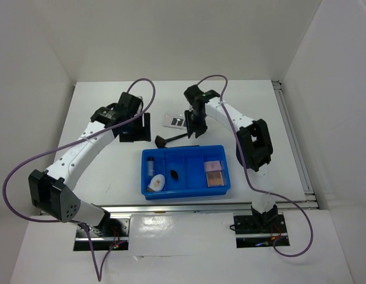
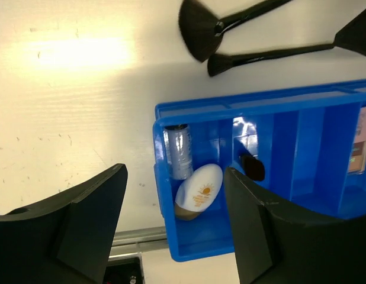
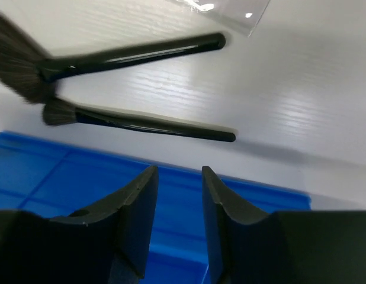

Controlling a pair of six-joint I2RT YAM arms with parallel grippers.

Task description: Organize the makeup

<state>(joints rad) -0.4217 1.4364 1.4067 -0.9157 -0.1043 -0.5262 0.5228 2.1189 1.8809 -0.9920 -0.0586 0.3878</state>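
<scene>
Two black brushes (image 3: 147, 123) lie side by side on the table just behind the blue divided tray (image 1: 184, 194). In the top view their heads (image 1: 161, 141) point left. A clear palette (image 1: 173, 121) lies behind them. In the tray's left compartment are a clear black-capped vial (image 2: 179, 151) and a white oval piece (image 2: 199, 190). A small black piece (image 2: 252, 167) is in the compartment beside them. Two pink/tan squares (image 1: 214, 173) are in the right one. My right gripper (image 3: 179, 177) hovers over the tray's back edge near the brush handles, narrowly open and empty. My left gripper (image 2: 174, 236) is wide open and empty above the tray's left end.
White walls enclose the table on three sides. A metal rail (image 1: 189, 207) runs along the near edge in front of the tray. One of the tray's middle compartments (image 1: 192, 171) holds nothing. Cables loop from both arms.
</scene>
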